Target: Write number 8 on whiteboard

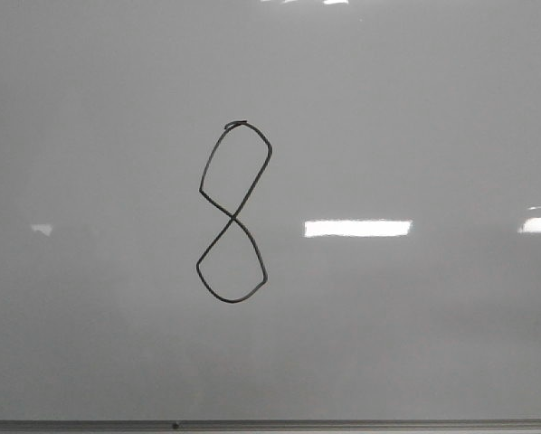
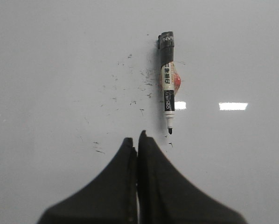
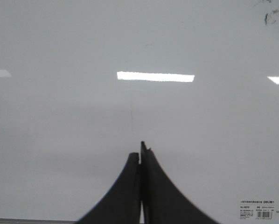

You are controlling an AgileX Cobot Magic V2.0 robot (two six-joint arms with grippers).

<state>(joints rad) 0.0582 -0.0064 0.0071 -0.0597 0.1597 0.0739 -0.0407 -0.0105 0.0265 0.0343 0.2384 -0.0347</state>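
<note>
The whiteboard [image 1: 415, 108] fills every view, the number 8 [image 1: 233, 212] finished at frame centre. The marker [image 2: 167, 81] lies just above the left gripper [image 2: 137, 140], long axis vertical, tip toward it. Both left and right gripper [image 3: 141, 151] are closed, empty.

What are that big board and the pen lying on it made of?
The whiteboard looks like glossy coated panel, maybe enamelled or melamine: it mirrors ceiling lights sharply. The marker pen appears to be smooth plastic, with a white printed label, a black end and a dark tip, likely felt.
</note>
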